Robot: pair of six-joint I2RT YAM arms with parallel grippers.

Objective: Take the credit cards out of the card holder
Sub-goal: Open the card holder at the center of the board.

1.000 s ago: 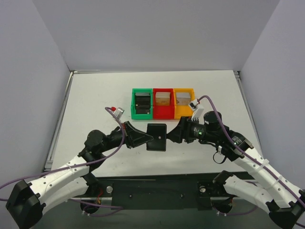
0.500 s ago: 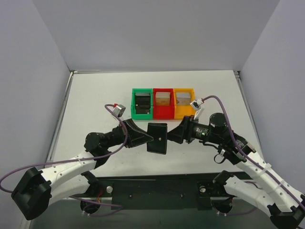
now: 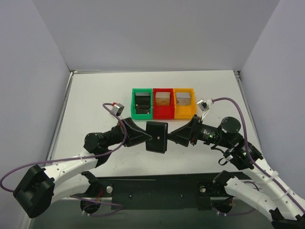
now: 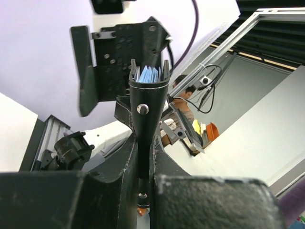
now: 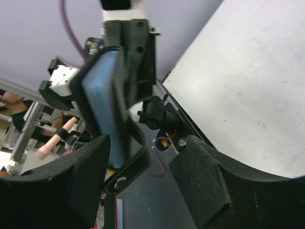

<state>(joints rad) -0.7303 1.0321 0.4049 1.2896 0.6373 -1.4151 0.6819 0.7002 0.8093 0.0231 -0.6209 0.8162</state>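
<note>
Held over tabletop point(image 3: 95, 95) centre: card holder point(image 3: 157, 137), pinched in left gripper point(image 3: 147, 138) jaws, blue credit cards point(image 4: 148, 75) showing at its open edge. Flanked at 3 o'clock by right gripper point(image 3: 172, 136), jaws parted wide, gripping nothing.

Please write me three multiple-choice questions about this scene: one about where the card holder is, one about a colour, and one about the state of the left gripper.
1. Where is the card holder?
A: inside a bin. B: between the left gripper and the right gripper. C: behind the bins.
2. Which colour is the middle bin?
A: red. B: blue. C: white.
3. The left gripper is:
A: open. B: out of view. C: shut on the card holder.
Answers: B, the top view shows one gripper at each side; A, it stands between the green bin and the yellow bin; C, the left wrist view shows the clamp.
</note>
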